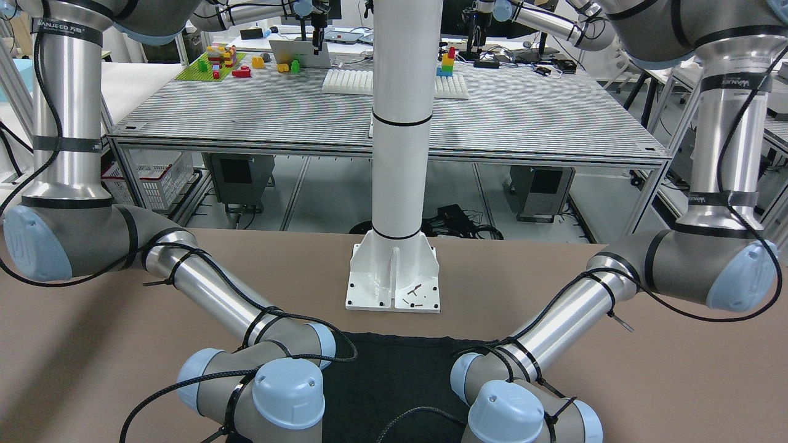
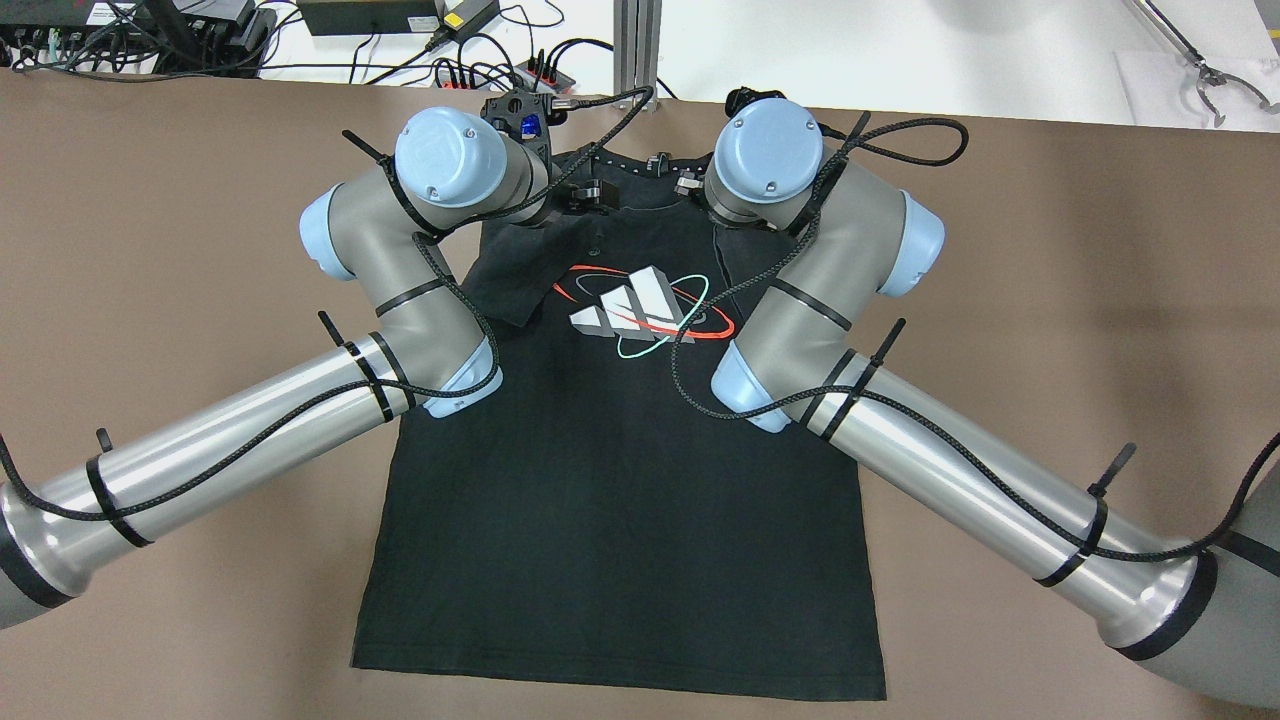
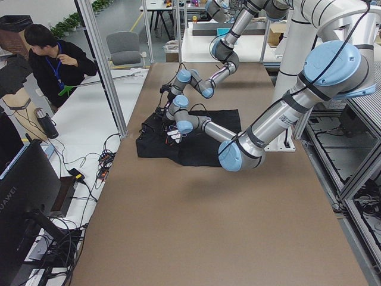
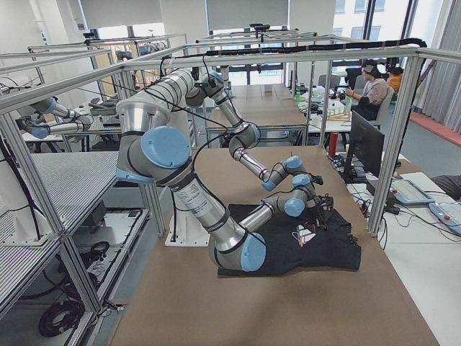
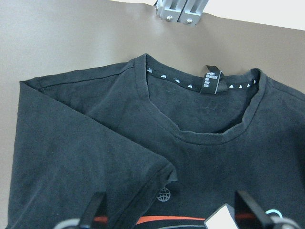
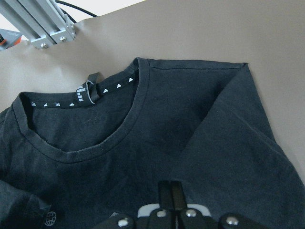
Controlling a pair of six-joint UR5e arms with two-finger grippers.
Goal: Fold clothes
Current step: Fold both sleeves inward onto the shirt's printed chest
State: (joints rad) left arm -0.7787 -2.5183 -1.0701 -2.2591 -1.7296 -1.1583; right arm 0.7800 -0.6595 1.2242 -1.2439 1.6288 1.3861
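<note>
Where the black T-shirt [image 2: 620, 500] lies flat on the brown table [image 2: 1050, 250], its collar [image 5: 200, 136] is close to the far table edge and its hem points toward the white post [image 1: 400, 154]. Both sleeves are folded inward over the chest. Broad tabletop shows on either side of the shirt.

Left gripper [image 5: 170, 202]: jaws wide apart, holding nothing, positioned over the chest just below the collar.

Right gripper [image 6: 170, 191]: fingers drawn together over the chest beside the collar. Contact with the fabric cannot be determined.
</note>
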